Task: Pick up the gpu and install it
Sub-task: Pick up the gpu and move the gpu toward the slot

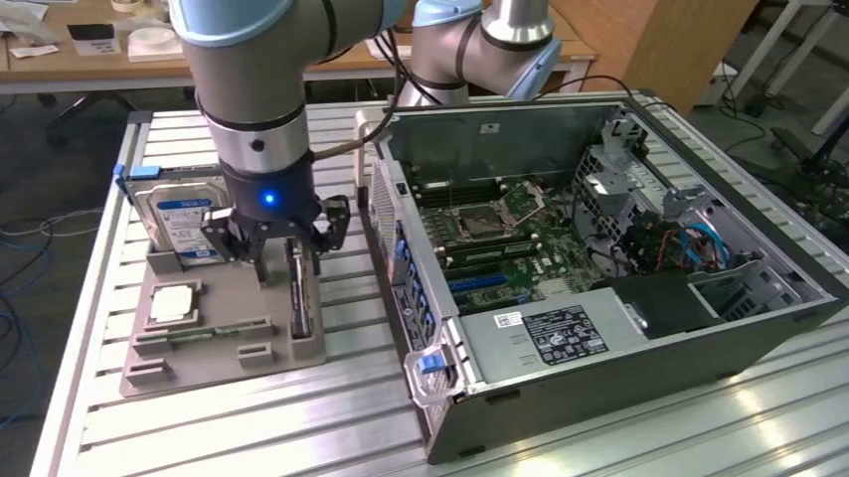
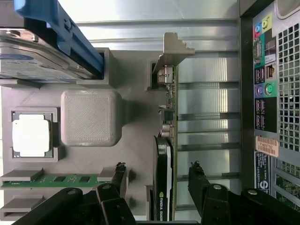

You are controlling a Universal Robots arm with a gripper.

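Gpu along the holder's edge: one end lost at frame edge, lower side sunk in slot. Hard drive partly cropped; PC case sticker txt too small to read.

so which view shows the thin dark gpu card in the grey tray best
The wrist view: the thin dark gpu card shows its long edge, metal bracket and logo. The exterior view gives a narrow slab, partly behind the black gripper.
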